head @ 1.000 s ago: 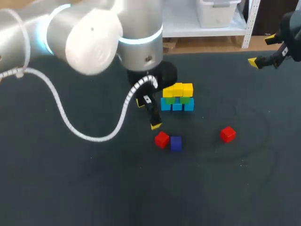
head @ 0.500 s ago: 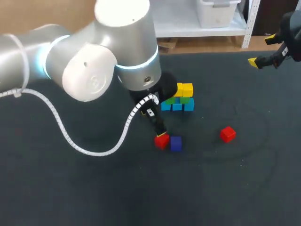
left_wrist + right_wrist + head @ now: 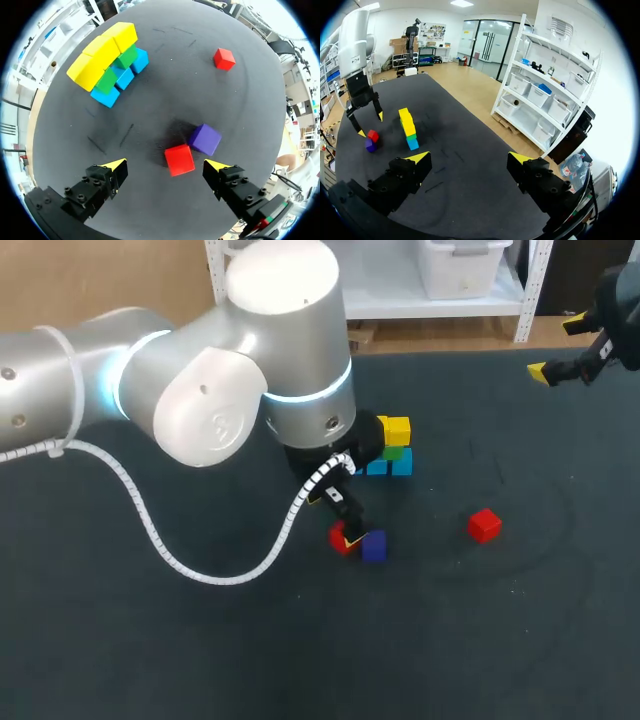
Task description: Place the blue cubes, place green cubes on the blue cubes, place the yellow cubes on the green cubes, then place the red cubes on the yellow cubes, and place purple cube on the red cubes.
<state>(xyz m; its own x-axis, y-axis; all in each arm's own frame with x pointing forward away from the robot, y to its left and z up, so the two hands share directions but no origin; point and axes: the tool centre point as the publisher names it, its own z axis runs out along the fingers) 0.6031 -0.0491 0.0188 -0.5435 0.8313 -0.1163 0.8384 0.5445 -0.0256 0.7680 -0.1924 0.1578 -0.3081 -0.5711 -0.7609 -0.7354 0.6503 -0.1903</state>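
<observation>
The left gripper (image 3: 166, 165) hung over a red cube (image 3: 179, 159). Its fingers were wide apart and held nothing, likely so they could go down around it. A purple cube (image 3: 204, 139) sat just beside it. The stack (image 3: 107, 62) stood nearby, ready for red ones. The right gripper (image 3: 468, 158), also wide and empty, was far off.

We find the stacked cubes (image 3: 392, 445) toward the table's (image 3: 150, 640) far edge near its middle, a loose cube (image 3: 179, 160) in front of them with a second cube (image 3: 205, 139) just beside it on its right, and a lone cube (image 3: 484, 525) well apart, further right.
</observation>
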